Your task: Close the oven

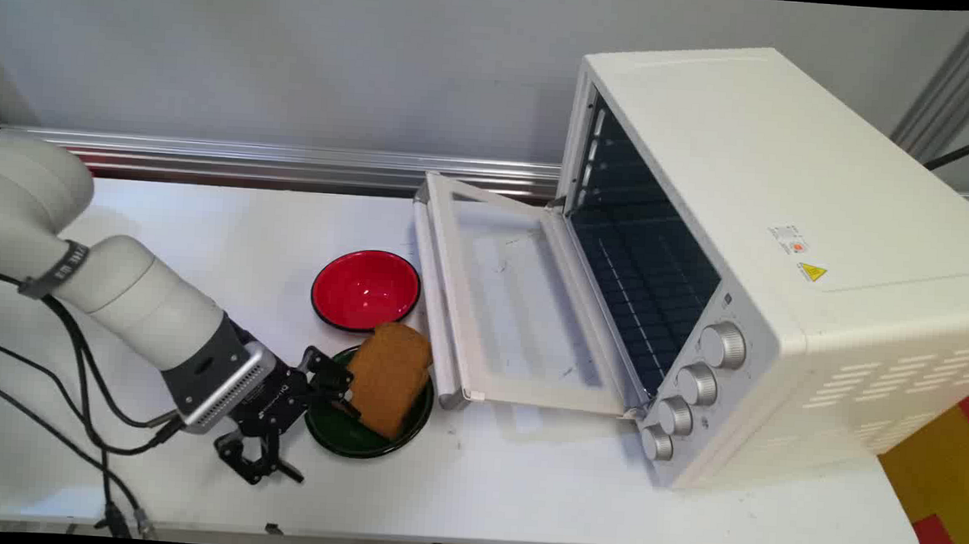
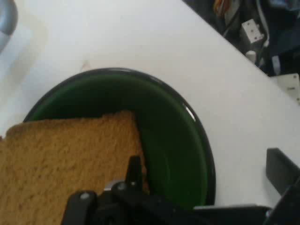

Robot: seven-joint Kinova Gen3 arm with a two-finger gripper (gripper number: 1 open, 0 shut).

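Claw [image 1: 324, 400] at lower left of frame, fingers spread wide; one finger [image 2: 134, 172] touches the toast slice [image 1: 388, 377], leaning in green bowl [image 2: 180, 140]. Red bowl [image 1: 365, 289] just above; open oven [image 1: 750, 261] at right on bench [image 1: 523, 490].

Layout of the table [image 1: 205, 224] as seen from its near side. An oven [image 1: 783, 263] stood at the right, its door [image 1: 516, 307] let down flat toward the left. A bowl [image 1: 365, 290] lay just left of the door. In front of that bowl sat a second bowl [image 1: 343, 435], with a slice of toast [image 1: 388, 376] leaning in it. The gripper [image 1: 323, 417] lay at the second bowl's left edge, beside the toast.
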